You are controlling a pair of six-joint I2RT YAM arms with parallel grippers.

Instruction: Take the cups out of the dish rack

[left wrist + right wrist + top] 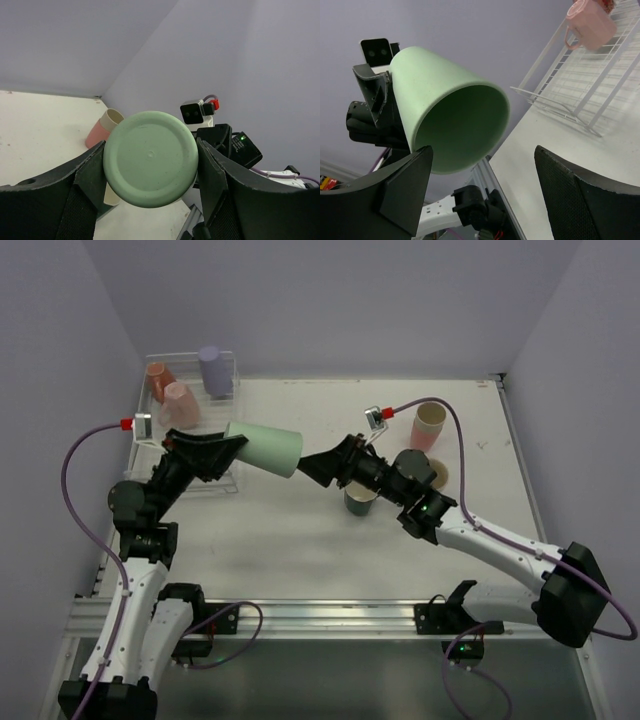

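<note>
Partly seen items, as viewed from the room or a wrist
Rack [188,375]: near end covered by left arm and green cup [265,447]. Dark mug [360,502]: mostly under right arm. Pink mug [590,24], from the right wrist: blurred, top cut by the frame edge. Pink cup [96,135], from the left wrist: half behind the green cup's base.

The rack [222,478] sits far left on the desk [300,540], three cups [213,370] inside. A tumbler [265,448] hangs just right of it; other cups [428,426] stand farther right.
</note>
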